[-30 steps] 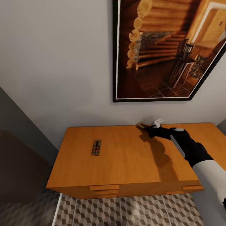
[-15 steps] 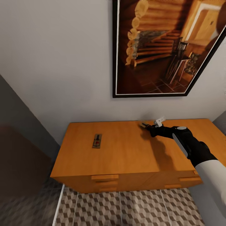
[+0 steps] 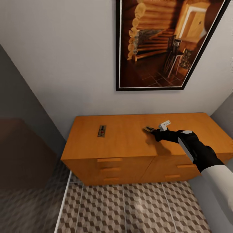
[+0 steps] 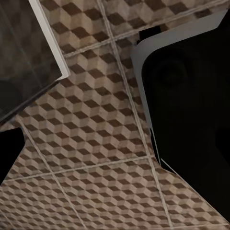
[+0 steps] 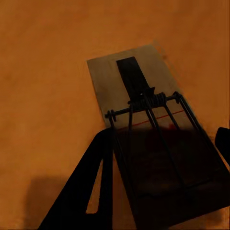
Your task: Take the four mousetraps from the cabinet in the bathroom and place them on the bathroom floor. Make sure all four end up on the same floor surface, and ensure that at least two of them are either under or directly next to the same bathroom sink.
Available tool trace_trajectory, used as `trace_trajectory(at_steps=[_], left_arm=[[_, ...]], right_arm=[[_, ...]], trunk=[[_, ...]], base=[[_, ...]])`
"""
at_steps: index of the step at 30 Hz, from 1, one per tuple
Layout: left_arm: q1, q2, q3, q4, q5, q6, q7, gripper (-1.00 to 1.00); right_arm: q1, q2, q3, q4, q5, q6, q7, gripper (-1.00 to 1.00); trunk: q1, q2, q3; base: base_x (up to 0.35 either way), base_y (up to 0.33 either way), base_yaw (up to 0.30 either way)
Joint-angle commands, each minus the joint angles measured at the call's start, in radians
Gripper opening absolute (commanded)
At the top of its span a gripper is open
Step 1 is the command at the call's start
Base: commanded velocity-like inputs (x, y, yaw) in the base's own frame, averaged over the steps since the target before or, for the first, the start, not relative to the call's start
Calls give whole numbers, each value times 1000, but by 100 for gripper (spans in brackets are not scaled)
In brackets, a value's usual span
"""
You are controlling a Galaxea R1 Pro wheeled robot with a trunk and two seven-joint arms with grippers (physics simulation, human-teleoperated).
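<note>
My right gripper (image 3: 152, 130) has its jaws clamped on a mousetrap (image 5: 153, 124) above the cabinet (image 3: 129, 142); a second mousetrap (image 3: 102, 131) lies at nine o'clock. Left jaws: can't tell.

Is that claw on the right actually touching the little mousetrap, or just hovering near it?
Touching. In the right wrist view the mousetrap runs back between the dark fingers of the right claw, carried above the cabinet, whose top shows its shadow.
</note>
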Motion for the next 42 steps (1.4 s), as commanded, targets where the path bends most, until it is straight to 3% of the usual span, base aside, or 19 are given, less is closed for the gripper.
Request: trace_trajectory(at_steps=[1, 42], left_arm=[[-1, -1, -8, 3, 8, -6, 0, 100], [-1, -1, -8, 3, 8, -6, 0, 100]], right_arm=[[-1, -1, 3, -1, -11, 8, -3, -100], [-1, 0, 3, -1, -10, 8, -6, -100]], trunk=[[0, -2, -2], [0, -2, -2]], base=[[-330, 0, 0], [-332, 0, 0]])
